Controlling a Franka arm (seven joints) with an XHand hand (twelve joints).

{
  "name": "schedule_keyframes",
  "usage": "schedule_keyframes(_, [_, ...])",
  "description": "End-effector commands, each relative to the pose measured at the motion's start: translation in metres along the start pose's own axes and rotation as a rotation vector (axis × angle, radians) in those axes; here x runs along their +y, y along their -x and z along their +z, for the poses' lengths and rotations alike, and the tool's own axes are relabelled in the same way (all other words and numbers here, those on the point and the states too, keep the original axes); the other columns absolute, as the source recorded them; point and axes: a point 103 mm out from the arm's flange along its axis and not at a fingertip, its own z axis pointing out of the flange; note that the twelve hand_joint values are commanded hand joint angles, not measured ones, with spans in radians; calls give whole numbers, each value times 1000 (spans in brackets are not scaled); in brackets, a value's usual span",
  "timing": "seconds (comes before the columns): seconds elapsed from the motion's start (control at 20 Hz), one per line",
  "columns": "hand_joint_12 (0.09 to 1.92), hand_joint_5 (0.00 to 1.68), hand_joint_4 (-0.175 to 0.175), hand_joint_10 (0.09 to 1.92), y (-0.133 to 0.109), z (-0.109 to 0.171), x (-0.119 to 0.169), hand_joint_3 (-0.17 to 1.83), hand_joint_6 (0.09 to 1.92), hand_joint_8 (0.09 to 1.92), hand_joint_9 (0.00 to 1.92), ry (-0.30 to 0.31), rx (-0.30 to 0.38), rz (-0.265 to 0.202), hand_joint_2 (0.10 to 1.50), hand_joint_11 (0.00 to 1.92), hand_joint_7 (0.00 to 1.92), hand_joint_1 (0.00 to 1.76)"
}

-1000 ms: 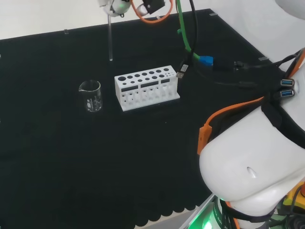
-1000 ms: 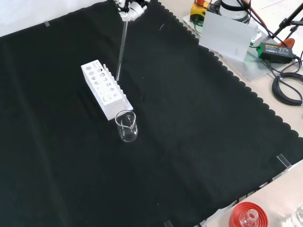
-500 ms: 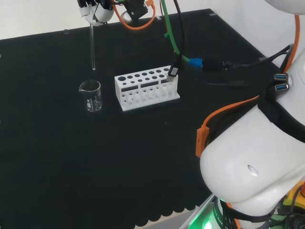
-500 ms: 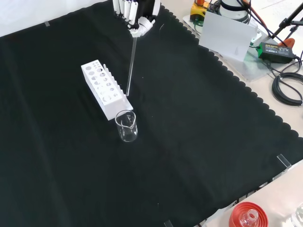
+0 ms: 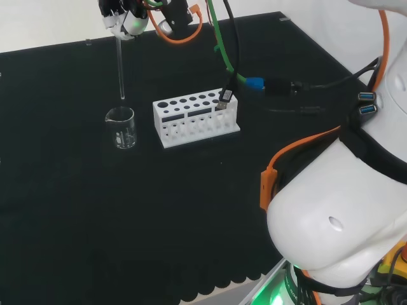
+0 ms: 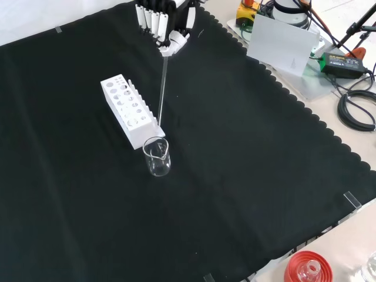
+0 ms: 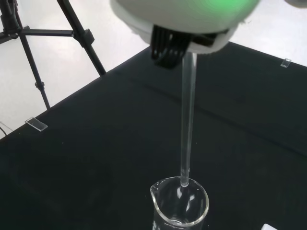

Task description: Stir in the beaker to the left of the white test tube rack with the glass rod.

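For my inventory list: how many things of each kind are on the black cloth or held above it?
Beaker: 1
Test tube rack: 1
Glass rod, held by the hand: 1
Total: 3

The beaker [image 5: 121,127] is a small clear glass with a spout, upright on the black cloth left of centre in the head view, just left of the white rack [image 5: 194,116]. The glass rod [image 5: 120,68], thin and clear, hangs upright at the upper left, its lower tip just above the beaker's rim.
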Motion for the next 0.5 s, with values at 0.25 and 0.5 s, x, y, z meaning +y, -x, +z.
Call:
schedule_keyframes(0.25, [635, 1223, -175, 597, 4, 13, 16, 740, 554, 724, 1669, -13, -2, -16, 604, 1614, 1396, 1334])
schedule_keyframes(0.5, [635, 1224, -175, 595, 8, 21, 24, 740, 551, 722, 1670, -22, 8, -23, 603, 1615, 1397, 1334])
